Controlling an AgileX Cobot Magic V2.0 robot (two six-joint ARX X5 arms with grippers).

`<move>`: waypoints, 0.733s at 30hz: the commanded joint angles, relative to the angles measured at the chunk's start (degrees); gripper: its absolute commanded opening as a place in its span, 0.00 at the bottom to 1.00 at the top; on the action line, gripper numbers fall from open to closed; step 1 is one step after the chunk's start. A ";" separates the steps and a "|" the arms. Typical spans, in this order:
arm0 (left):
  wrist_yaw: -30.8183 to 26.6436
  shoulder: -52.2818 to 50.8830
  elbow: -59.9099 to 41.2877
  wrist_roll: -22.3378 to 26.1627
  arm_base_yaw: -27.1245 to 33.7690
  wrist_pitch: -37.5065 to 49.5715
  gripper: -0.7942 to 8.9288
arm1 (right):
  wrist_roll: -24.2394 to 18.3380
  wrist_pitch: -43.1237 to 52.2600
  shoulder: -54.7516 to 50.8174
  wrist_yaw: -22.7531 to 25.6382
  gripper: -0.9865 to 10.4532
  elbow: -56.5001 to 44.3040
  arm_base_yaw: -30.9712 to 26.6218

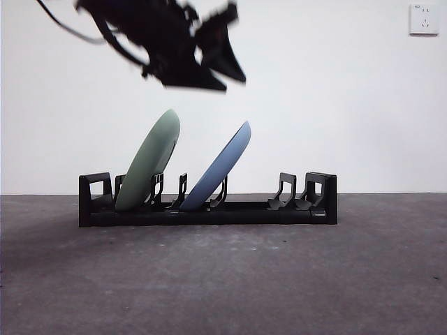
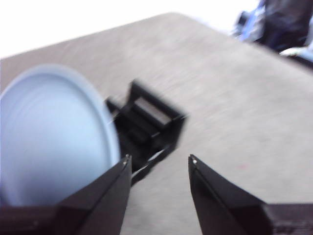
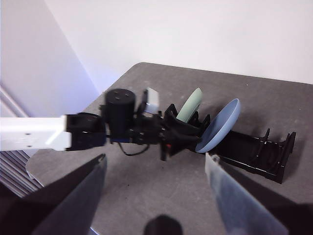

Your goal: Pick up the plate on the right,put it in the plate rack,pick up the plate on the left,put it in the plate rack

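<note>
Both plates are sitting in the long black plastic plate rack [image 1: 209,202]; my left gripper [image 1: 199,59], jaws apart and empty, is hanging above the leaning round blue plate [image 1: 222,167] and clear of its rim.

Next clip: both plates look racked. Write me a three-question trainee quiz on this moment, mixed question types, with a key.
1. True or false: the green plate and the blue plate both stand tilted in the plate rack.
2. What does the left gripper hold? A) the green plate B) the blue plate C) nothing
3. Fill in: in the front view, the rack's prongs to the right of the blue plate hold ____ plates.

Key: 1 true. 2 C: its jaws are open and empty beside the blue plate. 3 no. The right gripper waits open, away from the rack.
</note>
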 commanded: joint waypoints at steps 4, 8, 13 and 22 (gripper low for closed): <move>0.59 -11.30 -0.09 -1.20 -2.25 -11.78 0.28 | -1.53 -1.42 -0.13 -0.17 0.39 -2.40 0.04; 0.59 -20.17 -0.09 -1.20 -3.67 -23.63 0.28 | -2.27 -1.44 -1.44 -0.17 0.39 -7.65 0.04; 0.55 -31.41 -0.09 -1.20 -4.74 -36.65 0.28 | -3.74 -1.44 -4.61 -0.13 0.39 -17.75 0.04; 0.52 -47.98 -0.09 -1.25 -4.79 -50.95 0.28 | -4.55 -1.42 -10.64 0.46 0.39 -33.99 0.04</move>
